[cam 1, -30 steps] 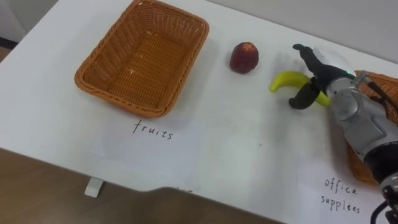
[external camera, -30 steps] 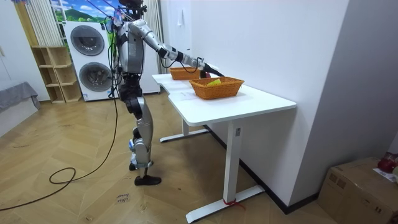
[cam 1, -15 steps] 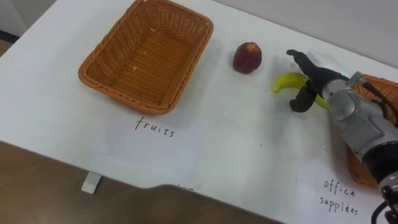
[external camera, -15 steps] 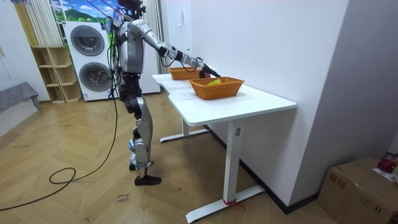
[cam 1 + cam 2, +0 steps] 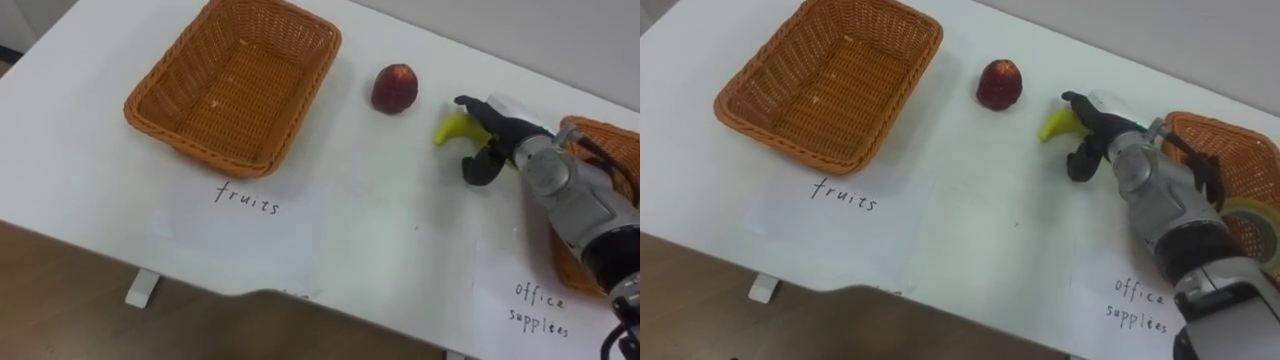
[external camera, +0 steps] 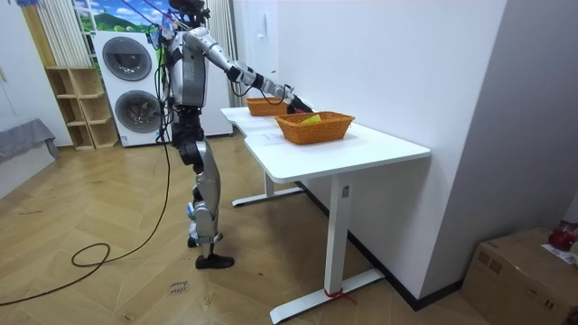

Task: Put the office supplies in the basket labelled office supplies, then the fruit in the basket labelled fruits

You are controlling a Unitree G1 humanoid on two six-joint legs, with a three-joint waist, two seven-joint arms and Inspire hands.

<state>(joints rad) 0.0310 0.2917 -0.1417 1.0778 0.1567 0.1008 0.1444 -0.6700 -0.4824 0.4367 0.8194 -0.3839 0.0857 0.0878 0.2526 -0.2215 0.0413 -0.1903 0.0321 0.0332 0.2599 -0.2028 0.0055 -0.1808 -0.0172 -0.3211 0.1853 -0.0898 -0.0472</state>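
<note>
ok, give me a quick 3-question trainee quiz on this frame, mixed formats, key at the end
1. True or false: the left basket already holds fruit.
2. The right robot hand is over which thing? A) stapler B) banana C) pen
3. Fill in: on the table, between the left basket and the banana, lies a ____.
Key: 1 false, it is empty. 2 B. 3 red fruit.
</note>
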